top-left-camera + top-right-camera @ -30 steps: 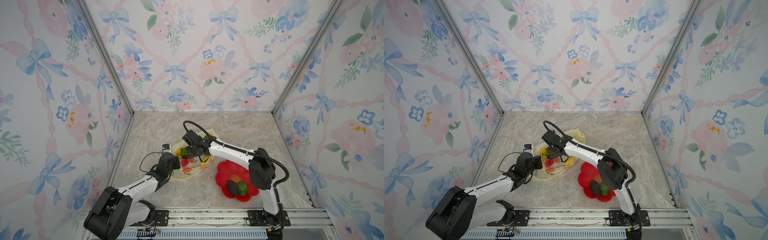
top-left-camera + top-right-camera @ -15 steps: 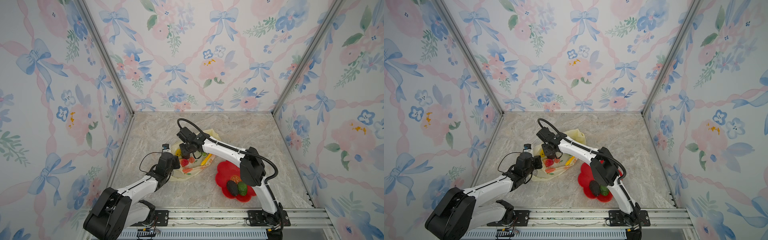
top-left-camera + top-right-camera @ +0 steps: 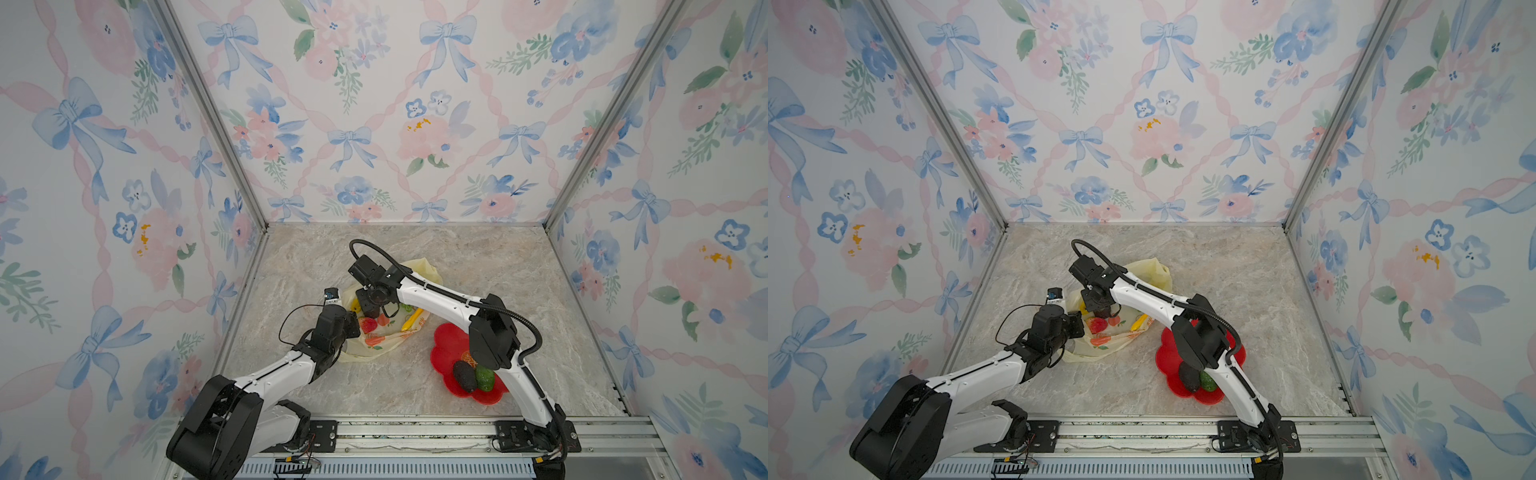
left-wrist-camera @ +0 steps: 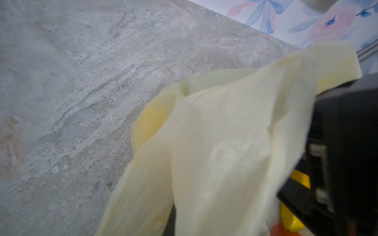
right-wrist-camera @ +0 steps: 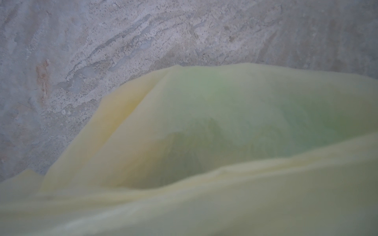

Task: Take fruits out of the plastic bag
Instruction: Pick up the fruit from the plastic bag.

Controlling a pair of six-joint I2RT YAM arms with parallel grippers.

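My left gripper point(image 3: 353, 323), jaws pressed together, pinches the near-left edge of the pale yellow plastic bag point(image 3: 420, 269) at mid-table. My right gripper point(image 3: 371, 311) reaches down into the bag beside a red strawberry point(image 3: 368, 325); its jaws are hidden, so I cannot tell their state. Right of the bag, a dark avocado point(image 3: 464, 376) and a bumpy green fruit point(image 3: 484, 377) rest on the red plate point(image 3: 446, 345).
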